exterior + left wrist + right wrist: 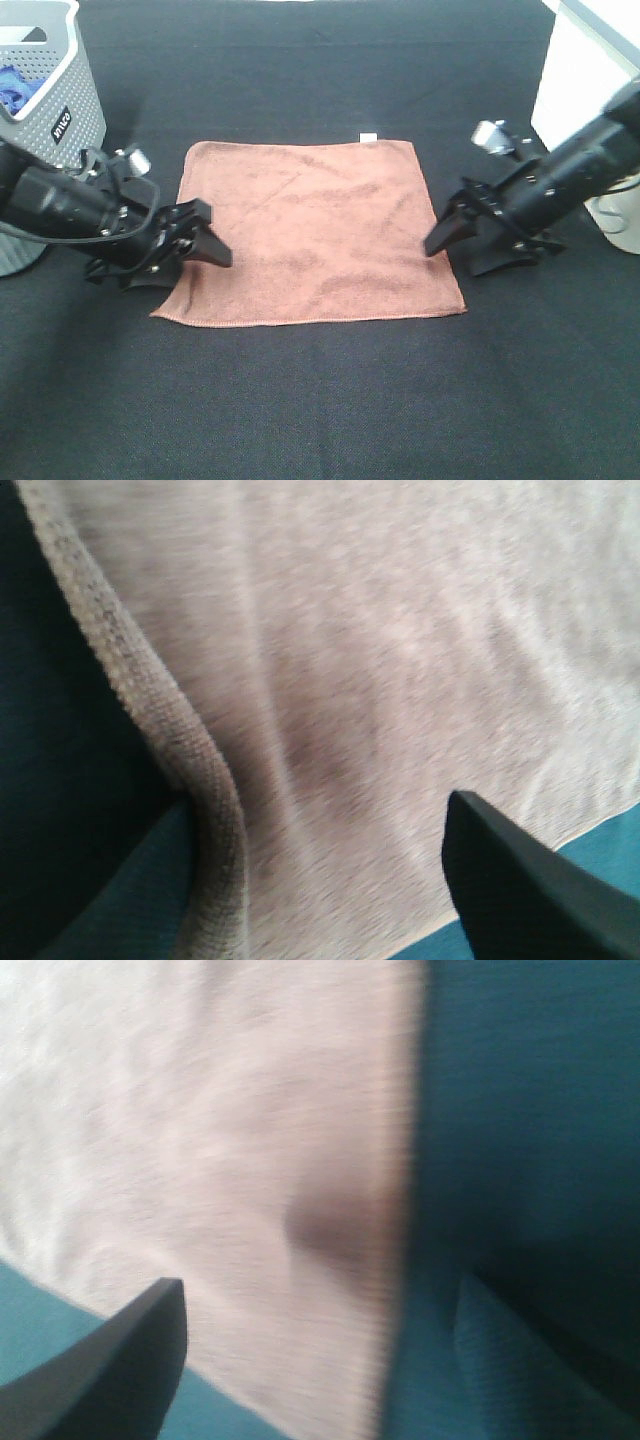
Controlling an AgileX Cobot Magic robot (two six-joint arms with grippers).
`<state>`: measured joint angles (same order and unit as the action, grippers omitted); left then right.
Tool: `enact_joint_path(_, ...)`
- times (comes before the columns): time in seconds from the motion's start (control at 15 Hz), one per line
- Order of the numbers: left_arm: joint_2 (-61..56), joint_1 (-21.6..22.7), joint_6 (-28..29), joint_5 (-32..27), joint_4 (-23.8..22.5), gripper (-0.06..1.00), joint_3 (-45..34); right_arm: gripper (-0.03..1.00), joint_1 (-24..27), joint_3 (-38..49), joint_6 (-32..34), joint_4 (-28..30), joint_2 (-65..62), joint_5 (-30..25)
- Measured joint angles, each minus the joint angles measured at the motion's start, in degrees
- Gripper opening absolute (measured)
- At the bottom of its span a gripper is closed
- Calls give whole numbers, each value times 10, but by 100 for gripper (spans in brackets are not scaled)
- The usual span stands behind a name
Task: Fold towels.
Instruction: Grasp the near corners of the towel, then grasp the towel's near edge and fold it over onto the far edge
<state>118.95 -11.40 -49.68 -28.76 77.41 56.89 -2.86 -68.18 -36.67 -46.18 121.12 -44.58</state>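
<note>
Left gripper [203,243], jaws spread apart, is at the left edge of the reddish-brown towel [312,235] in mid-frame; right gripper [446,232], also spread, at its right edge.

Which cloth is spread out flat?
The reddish-brown towel lies flat on the table; the blue cloth sits inside the grey basket.

The towel [310,230] is soft, matt reddish-brown cloth with a fine fuzzy nap, and its hem [195,750] is a rougher, ribbed stitched band. The table [320,400] has a black, matt fabric covering with a fine weave. The basket [75,95] is smooth grey plastic, perforated with small holes.
</note>
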Motion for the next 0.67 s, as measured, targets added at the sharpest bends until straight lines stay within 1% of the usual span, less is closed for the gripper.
enact_joint_path(0.07, 5, -1, 3, -6, 6, 67, 4, 71, -14, -2, -1, -7, 2, 0)
enact_joint_path(0.2, 6, -1, 3, -13, 13, 66, 4, 68, -21, -2, 5, -19, 5, 3)
enact_joint_path(0.27, 7, -1, 4, -13, 16, 63, 4, 59, -21, -2, 5, -19, 7, 6)
enact_joint_path(0.33, 10, -1, 5, -13, 17, 52, 4, 47, -21, -2, 5, -17, 9, 13)
enact_joint_path(0.4, 14, -1, 5, -13, 15, 39, 4, 31, -21, -2, 7, -15, 14, 15)
enact_joint_path(0.47, 14, -1, 5, -13, 15, 39, 4, 31, -21, -2, 7, -15, 14, 15)
enact_joint_path(0.53, 18, -1, 6, -15, 9, 22, 3, 8, -21, 0, 19, -5, 15, 19)
enact_joint_path(0.6, 21, -1, 7, -22, 2, 4, 2, 0, -21, 1, 25, 1, 15, 21)
enact_joint_path(0.67, 21, -1, 11, -36, -7, 2, 2, 0, -21, 1, 36, 4, 15, 21)
